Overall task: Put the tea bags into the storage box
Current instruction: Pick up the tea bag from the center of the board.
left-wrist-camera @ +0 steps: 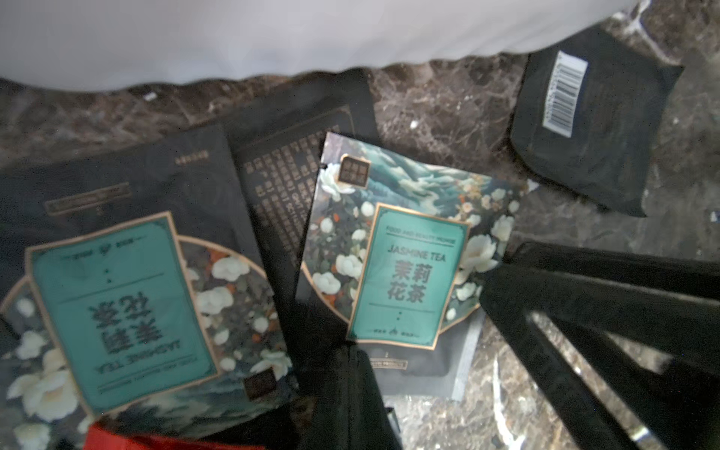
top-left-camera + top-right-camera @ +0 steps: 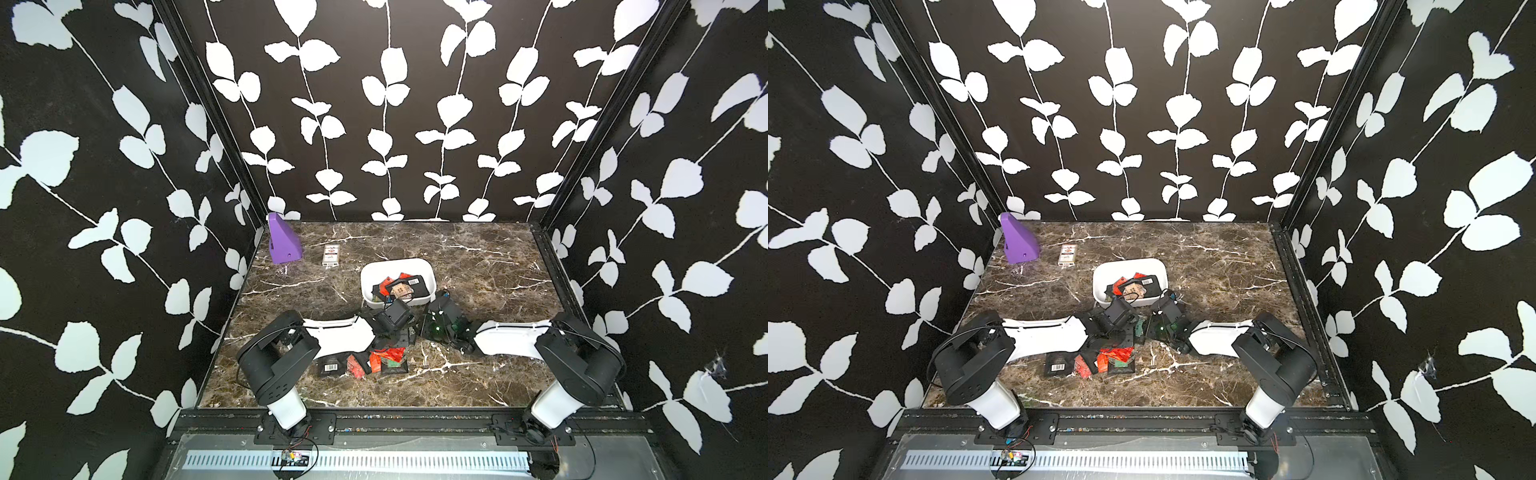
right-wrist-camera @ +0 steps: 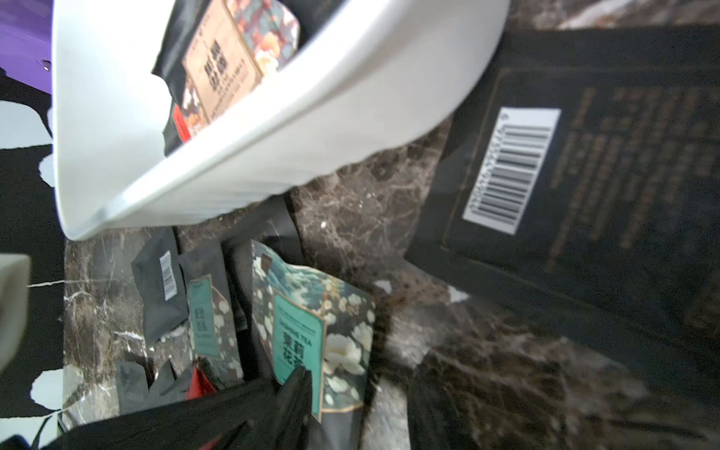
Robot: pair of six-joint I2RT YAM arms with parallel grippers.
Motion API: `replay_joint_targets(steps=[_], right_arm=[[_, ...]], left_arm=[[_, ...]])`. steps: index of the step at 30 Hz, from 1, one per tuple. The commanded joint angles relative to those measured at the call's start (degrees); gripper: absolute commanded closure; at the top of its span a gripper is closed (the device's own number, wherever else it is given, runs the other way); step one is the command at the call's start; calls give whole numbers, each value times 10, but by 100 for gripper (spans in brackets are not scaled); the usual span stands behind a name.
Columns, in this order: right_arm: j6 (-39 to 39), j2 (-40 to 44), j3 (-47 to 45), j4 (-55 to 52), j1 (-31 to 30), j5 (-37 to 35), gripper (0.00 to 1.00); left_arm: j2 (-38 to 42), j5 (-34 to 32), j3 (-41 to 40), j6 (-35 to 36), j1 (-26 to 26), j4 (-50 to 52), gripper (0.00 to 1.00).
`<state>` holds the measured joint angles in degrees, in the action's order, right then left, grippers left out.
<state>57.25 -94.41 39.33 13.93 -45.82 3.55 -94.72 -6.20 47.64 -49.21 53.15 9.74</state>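
Observation:
The white storage box (image 2: 397,266) (image 2: 1129,264) sits mid-table with several tea bags (image 2: 401,286) inside. More tea bags (image 2: 374,361) lie in a pile near the front, under my left arm. Both grippers meet just in front of the box. My left gripper (image 1: 350,389) is shut, its tips down among the sachets; I cannot see whether it pinches one. A jasmine sachet (image 1: 405,272) (image 3: 304,335) lies beside it. My right gripper (image 3: 358,401) is open, and that sachet's edge stands between its fingers. A second jasmine sachet (image 1: 117,311) and a black barcode sachet (image 1: 584,128) lie close by.
A purple wedge block (image 2: 284,243) and a small white packet (image 2: 331,254) stand at the back left. The box wall (image 3: 311,117) rises just behind the grippers. A large black barcode sachet (image 3: 584,175) lies by the box. Patterned walls close three sides.

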Motion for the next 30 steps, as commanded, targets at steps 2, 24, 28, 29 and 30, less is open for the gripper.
replay_joint_targets(steps=[2, 24, 28, 29, 30], right_arm=[[9, -20, 12, 5, -4, -1, 59], [11, -30, 20, 6, -10, 2, 100], [-5, 12, 28, -42, -11, -16, 100], [-9, 21, 28, -54, -13, -23, 100], [-13, 47, 27, -72, -14, -32, 100]], left_arm=[[-6, 7, -13, -8, -4, 4, 100], [12, 20, -8, -6, -4, 14, 100], [36, 20, 15, 3, -4, 38, 100], [43, 18, 23, 8, -4, 46, 100], [52, 14, 31, 13, -4, 58, 100]])
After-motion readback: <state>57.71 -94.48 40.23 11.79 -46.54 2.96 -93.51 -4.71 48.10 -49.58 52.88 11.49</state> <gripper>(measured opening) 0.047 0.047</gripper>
